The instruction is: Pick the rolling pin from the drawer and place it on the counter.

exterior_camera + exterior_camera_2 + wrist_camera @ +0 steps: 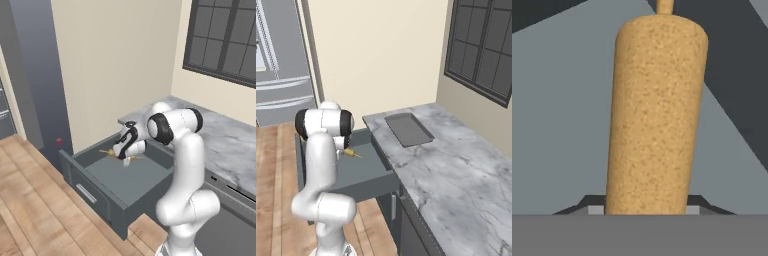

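The slim light-orange wooden rolling pin lies inside the wide, deep dark-grey box drawer, which stands pulled out below the end of the white-and-grey veined marble tabletop. In the left base view the pin shows as a thin yellowish stick on the drawer floor near the back, partly hidden by the hand. In the right base view one end of it pokes out beside the white arm.

The tool reaches down into the drawer right at the pin. In the hand view the pin's speckled body runs up from between the fingertips, with a narrower handle at its far end. The tips sit close on either side of the cylinder, and the tool looks closed around it, though the contact itself is hard to make out.

A flat dark-grey rectangular tray rests on the tabletop near the wall. The drawer's light-grey bar handle faces the wooden plank floor.
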Robot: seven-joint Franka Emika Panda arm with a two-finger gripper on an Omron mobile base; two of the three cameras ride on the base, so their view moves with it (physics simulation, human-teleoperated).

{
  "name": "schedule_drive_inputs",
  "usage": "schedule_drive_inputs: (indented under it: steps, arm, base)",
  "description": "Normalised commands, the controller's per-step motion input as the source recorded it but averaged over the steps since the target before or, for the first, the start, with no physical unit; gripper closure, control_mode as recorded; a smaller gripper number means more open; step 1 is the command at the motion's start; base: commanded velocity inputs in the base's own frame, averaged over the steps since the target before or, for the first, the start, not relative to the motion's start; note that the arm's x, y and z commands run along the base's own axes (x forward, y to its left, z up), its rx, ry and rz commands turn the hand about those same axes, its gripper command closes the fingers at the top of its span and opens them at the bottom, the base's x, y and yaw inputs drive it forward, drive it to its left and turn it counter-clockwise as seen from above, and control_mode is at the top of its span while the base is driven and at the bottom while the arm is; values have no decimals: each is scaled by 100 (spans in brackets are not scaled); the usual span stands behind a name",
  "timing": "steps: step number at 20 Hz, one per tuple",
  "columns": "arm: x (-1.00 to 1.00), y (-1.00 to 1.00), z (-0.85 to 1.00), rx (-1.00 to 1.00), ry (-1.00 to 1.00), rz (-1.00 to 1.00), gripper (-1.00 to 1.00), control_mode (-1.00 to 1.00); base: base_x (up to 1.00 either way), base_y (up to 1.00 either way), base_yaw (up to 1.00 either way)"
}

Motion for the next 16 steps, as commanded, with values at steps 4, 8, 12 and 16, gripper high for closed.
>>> schedule_drive_inputs:
  steps: [4,8,12,16]
  arm:
    - [-26,-30,100,11,-33,0,100,-100]
    - [-16,-21,100,7,-32,0,100,-100]
    - [-18,-17,100,6,-32,-1,100,-100]
    - [-40,-10,100,7,-42,-4,100,-100]
  base:
    - [0,0,0]
    - [0,0,0]
    - [0,0,0]
    - [0,0,0]
